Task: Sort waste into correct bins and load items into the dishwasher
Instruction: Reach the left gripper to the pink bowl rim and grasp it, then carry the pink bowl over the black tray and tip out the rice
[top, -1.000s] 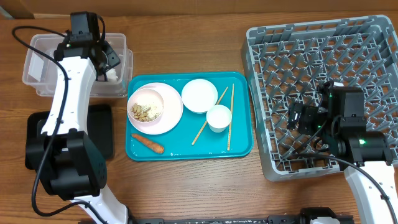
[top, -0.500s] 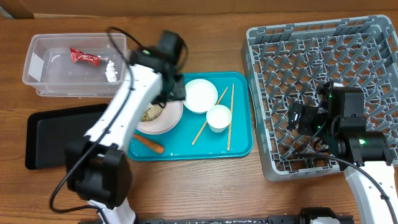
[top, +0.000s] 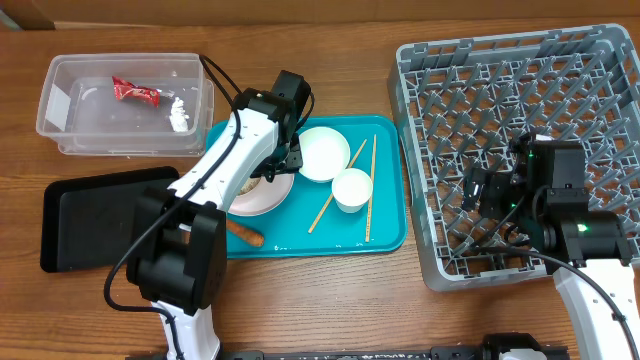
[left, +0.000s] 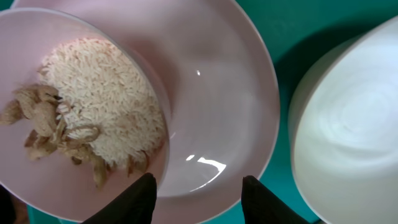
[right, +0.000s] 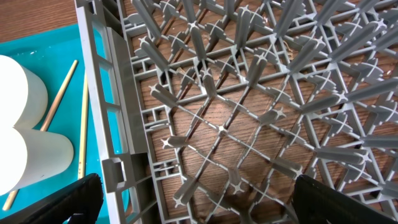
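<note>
My left gripper (top: 283, 158) is open and empty, low over the teal tray (top: 385, 235). In the left wrist view its fingers (left: 199, 194) straddle the near rim of a pale round plate (left: 217, 93). On that plate sits the pale-pink bowl (left: 93, 93) holding white rice and light-brown food scraps (left: 43, 121). The white bowl (top: 322, 153), the white cup (top: 352, 189), two chopsticks (top: 371, 185) and the orange carrot (top: 247, 235) lie on the teal tray. The red wrapper (top: 135, 92) and the white tissue (top: 180, 112) lie in the clear tub (top: 60, 110). My right gripper (right: 199, 199) is open and empty over the grey dish rack (top: 520, 90).
The black tray (top: 90, 215) lies at the left, in front of the clear tub. My left arm crosses the teal tray's left side and hides most of the plate from above. The rack's upright pegs (right: 249, 81) stand under the right gripper.
My left arm has swung from the clear tub to the teal tray and come down over the plate. The wrapper and tissue now show in the tub. The right arm is still.
</note>
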